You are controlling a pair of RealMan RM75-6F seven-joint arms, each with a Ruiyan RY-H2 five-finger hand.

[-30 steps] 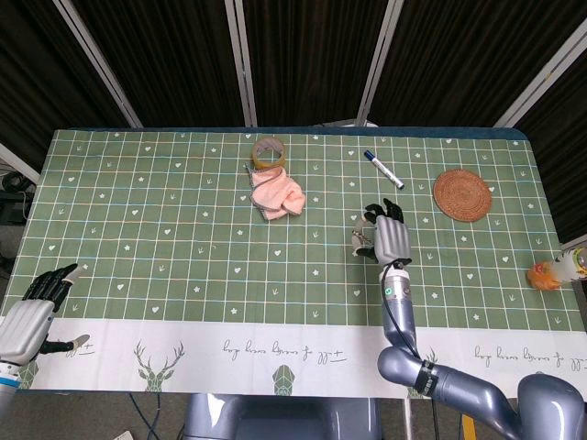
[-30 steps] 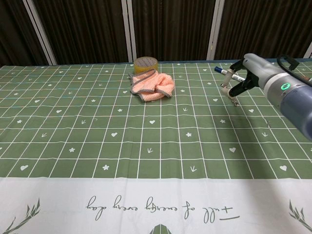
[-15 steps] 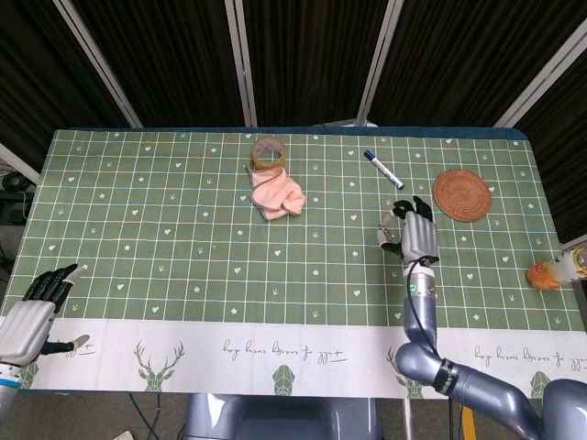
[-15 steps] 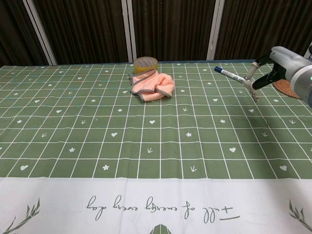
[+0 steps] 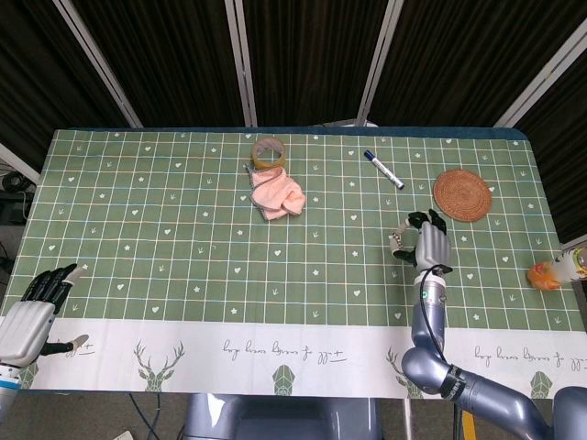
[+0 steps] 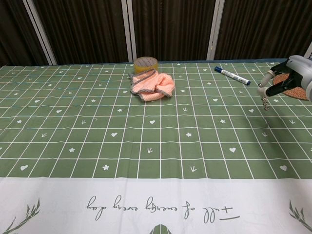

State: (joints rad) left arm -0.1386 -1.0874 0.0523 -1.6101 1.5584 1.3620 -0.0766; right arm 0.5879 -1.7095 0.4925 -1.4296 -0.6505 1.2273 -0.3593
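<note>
Right hand (image 5: 427, 242) above the green checked tablecloth (image 5: 165, 238), toward the right part of the table, fingers curled in with a small beaded chain between them; seen in the chest view at the far right edge (image 6: 292, 78), fingertips pointing down and clear of the cloth. Nearest to it, the round woven coaster (image 5: 463, 194), lying flat just up and to the right, apart from the hand; partly hidden behind the hand in the chest view (image 6: 292, 92). Farther back, a blue-capped marker (image 5: 383, 169) lying at a slant on the cloth, near the coaster but not touching it, also plain in the chest view (image 6: 232, 75). Left hand (image 5: 32, 307) above the near left corner of the table, fingers stretched out and slightly spread, gripping nothing, held over the white printed border (image 5: 275, 348); missing from the chest view. Toward the back middle, a crumpled pink cloth (image 5: 277, 195) touching a roll of tape (image 5: 268, 151) just behind it, both well apart from either hand. At the far right edge, a small orange and white object (image 5: 555, 270), too cut off to identify.
</note>
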